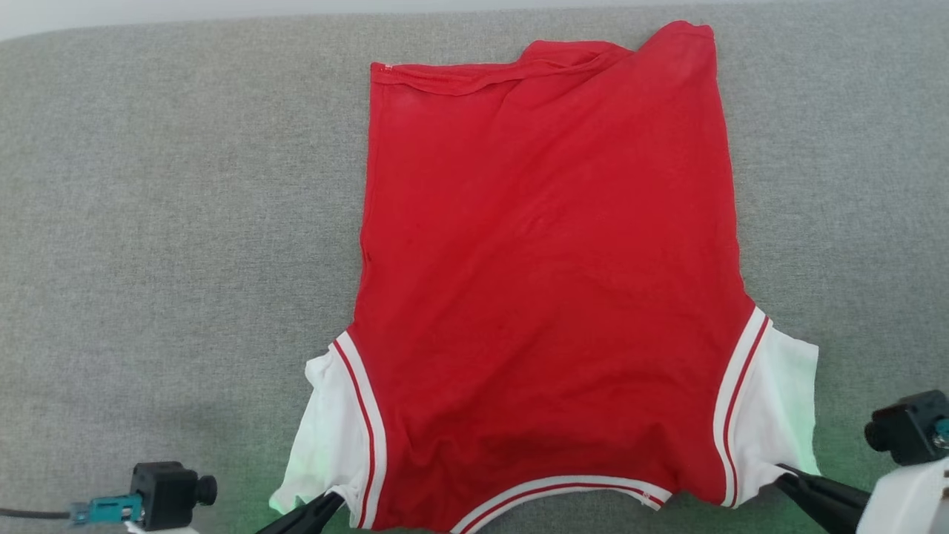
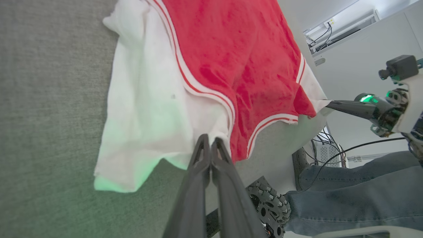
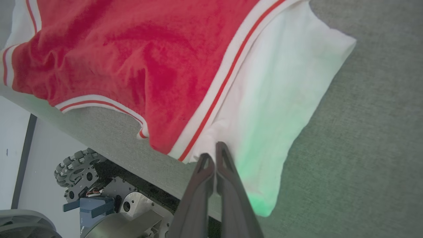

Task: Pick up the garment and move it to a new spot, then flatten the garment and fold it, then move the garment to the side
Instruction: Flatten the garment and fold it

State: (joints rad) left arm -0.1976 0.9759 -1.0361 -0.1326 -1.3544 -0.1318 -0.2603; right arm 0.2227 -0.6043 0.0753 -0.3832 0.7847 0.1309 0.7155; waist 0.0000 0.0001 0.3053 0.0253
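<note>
A wide grey fabric surface (image 1: 148,222) stretches across the room. The garment (image 1: 549,282) lies spread flat on it, a little right of the middle, red body smooth, hem at the far side and collar at the near edge. Its white left sleeve (image 1: 326,430) and right sleeve (image 1: 778,400) fan outward. The left gripper (image 1: 334,498) is clamped tight on the fabric where the left sleeve meets the striped seam. The right gripper (image 1: 782,471) is likewise pinched closed on the near corner of the right sleeve. Beyond the near edge, a person's jeans-clad leg (image 2: 357,195) shows.
</note>
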